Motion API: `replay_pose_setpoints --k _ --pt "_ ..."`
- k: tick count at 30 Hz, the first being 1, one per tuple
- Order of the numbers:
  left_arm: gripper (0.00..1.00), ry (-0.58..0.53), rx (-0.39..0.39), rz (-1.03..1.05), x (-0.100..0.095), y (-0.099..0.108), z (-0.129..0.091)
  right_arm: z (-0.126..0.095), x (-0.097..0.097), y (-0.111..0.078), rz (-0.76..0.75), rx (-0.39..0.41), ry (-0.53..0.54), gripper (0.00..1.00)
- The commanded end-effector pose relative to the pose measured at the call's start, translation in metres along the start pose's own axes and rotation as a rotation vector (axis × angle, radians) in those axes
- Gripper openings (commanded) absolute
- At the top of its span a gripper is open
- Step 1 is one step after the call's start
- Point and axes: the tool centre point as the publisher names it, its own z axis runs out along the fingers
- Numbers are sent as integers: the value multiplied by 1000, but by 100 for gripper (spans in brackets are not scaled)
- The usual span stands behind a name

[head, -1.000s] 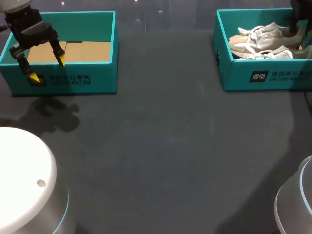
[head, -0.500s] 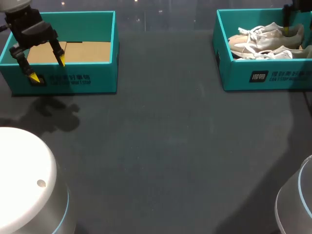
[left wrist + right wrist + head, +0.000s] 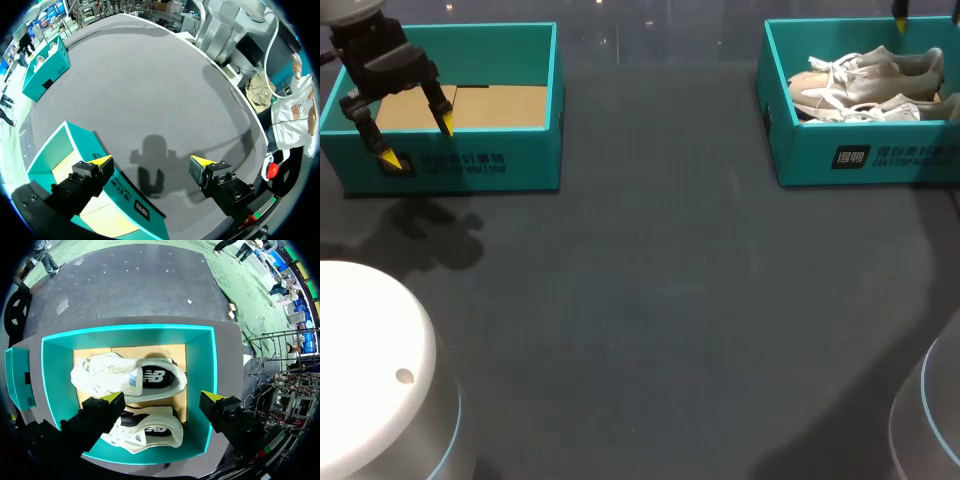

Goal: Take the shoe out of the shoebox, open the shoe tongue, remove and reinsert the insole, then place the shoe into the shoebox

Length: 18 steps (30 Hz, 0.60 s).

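A: so what changed? the right tool (image 3: 162,402) had been down among the shoes; it rose up and away over half a second, fingers spread wide, gripping nothing

B: yep; both shoes (image 3: 131,377) lay below it in the shoebox (image 3: 790,150); left tool (image 3: 413,128) hadn't budged, also wide open and empty

Dark grey table (image 3: 650,300), faint arm shadows, even light

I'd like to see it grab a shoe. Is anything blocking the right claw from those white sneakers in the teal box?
Nothing visible does. The right gripper hangs open above the open-topped teal cardboard shoebox, where two white sneakers lie uncovered.
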Motion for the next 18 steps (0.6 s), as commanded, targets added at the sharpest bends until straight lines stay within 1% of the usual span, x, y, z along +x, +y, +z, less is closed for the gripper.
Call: replay_pose_setpoints --k 1,4,7,9,11,12,14,16,18 --pt "100 -5 -1 -29 1 -1 -1 -25 8 -37 -6 -75 -4 100" --pt "100 -27 40 -153 0 -2 -9 -32 17 -45 -27 -73 7 100" --pt "100 -44 39 -281 0 -2 -18 -39 25 -53 -42 -74 16 100" --pt "100 -70 -1 -399 0 -3 -25 -43 30 -60 -50 -77 24 100" --pt "100 -65 -26 -530 -2 -3 -32 -46 35 -66 -55 -77 26 100" --pt "100 -84 -51 -599 -3 -3 -36 -48 38 -69 -57 -76 27 100" --pt "100 -93 -69 -729 -5 -2 -43 -51 42 -74 -61 -76 31 100" --pt "100 -134 -93 -826 -6 -1 -48 -54 47 -80 -68 -76 34 100" --pt "100 -161 -91 -896 -5 0 -52 -55 53 -85 -71 -65 26 100"
